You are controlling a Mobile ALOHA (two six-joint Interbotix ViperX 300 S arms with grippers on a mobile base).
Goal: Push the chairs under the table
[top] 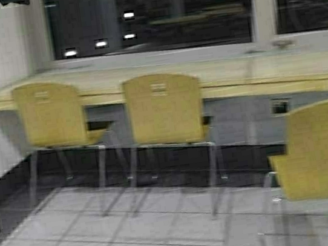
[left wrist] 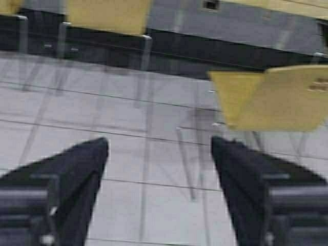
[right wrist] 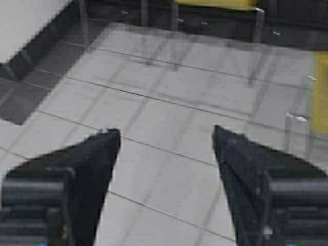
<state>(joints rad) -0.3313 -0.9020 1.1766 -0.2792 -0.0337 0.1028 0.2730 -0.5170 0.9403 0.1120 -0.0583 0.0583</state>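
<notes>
The left hand is seen in its wrist view with both dark fingers spread wide and nothing held between them, above the grey tiled floor. The right hand is likewise spread, empty, over the same tiles. Neither hand touches a chair.

Beyond the left hand's fingers, the right chair is seen standing out on the floor, well apart from the surface, its backrest turned toward the robot. The middle chair and the left chair are placed close against the long light-wood surface, their backrests just before its front edge and their seats partly beneath it. Small square cut-outs are visible near the top of each backrest.

The surface is fixed along the wall below a dark window, in which ceiling lights are reflected. A small wall socket is seen beneath the surface. No brand, label or readable writing can be made out anywhere.
</notes>
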